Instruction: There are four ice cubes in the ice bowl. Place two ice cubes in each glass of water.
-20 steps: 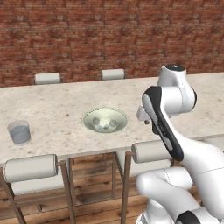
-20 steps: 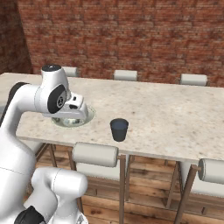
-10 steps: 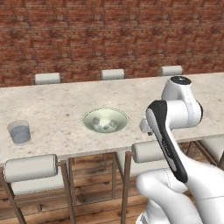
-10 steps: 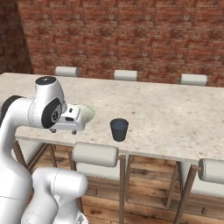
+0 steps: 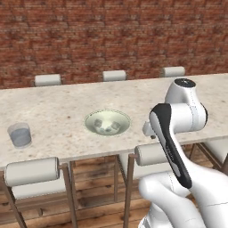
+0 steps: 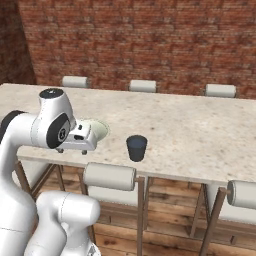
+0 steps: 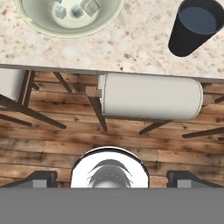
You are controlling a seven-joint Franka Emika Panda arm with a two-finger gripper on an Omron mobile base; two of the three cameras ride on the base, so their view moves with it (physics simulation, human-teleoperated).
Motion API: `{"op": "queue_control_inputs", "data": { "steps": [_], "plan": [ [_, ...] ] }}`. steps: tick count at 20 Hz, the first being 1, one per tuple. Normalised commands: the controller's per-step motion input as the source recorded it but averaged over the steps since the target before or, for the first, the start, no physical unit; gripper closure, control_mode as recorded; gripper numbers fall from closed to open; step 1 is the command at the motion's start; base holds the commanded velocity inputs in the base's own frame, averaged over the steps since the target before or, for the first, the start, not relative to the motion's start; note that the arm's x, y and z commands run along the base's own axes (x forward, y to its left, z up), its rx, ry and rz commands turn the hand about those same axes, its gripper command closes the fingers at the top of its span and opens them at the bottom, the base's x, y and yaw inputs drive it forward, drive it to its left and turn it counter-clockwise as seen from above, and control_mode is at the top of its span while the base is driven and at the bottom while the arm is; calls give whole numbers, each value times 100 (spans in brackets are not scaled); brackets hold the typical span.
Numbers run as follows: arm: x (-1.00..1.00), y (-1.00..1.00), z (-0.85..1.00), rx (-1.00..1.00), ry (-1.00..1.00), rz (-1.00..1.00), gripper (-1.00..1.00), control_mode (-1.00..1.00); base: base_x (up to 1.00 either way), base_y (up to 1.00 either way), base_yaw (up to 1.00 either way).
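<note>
While the white arm folds back over the near edge of the long speckled beige stone table (image 5: 58, 111), I look across it at a red-brown brick wall (image 5: 111, 35) that closes the room behind. Pale cushioned chair backs (image 5: 114, 75) line the far side of the table, and padded cream roll-backed chairs (image 7: 151, 96) on dark wooden legs stand tucked under the near side. The floor is warm brown wooden planking (image 7: 52, 140).

The wide, shallow, pale greenish-cream ice bowl (image 5: 107, 123) sits on the table roughly mid-way along what I can see, closer to the near edge than the far one. In it I see the small pale grey-white ice cubes (image 7: 76, 9) lying clustered together at the bottom; I cannot count them for certain. The see-through blue-grey tumbler of water (image 5: 20, 135) stands well apart from the bowl, near the front edge. The dark navy tumbler of water (image 6: 136, 148) stands on the bowl's other side, also near the front edge, and in the hand view I can see its dark water surface.

The two-finger gripper (image 7: 109, 178) hangs off the table's front edge above the floor and a chair back, its dark fingertips (image 7: 41, 178) set wide apart with nothing between them. It is clear of the bowl and of both tumblers.
</note>
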Motion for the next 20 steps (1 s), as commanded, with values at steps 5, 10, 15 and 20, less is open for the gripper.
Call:
{"op": "queue_control_inputs", "data": {
  "steps": [5,10,15,20],
  "plan": [
    [0,0,0,0,0,0,-100,100,0,46,-9],
    [0,0,0,0,0,0,-100,100,0,47,-6],
    [0,0,0,0,0,0,-100,100,1,46,0],
    [0,0,0,0,0,0,-100,100,10,43,0]
  ]
}}
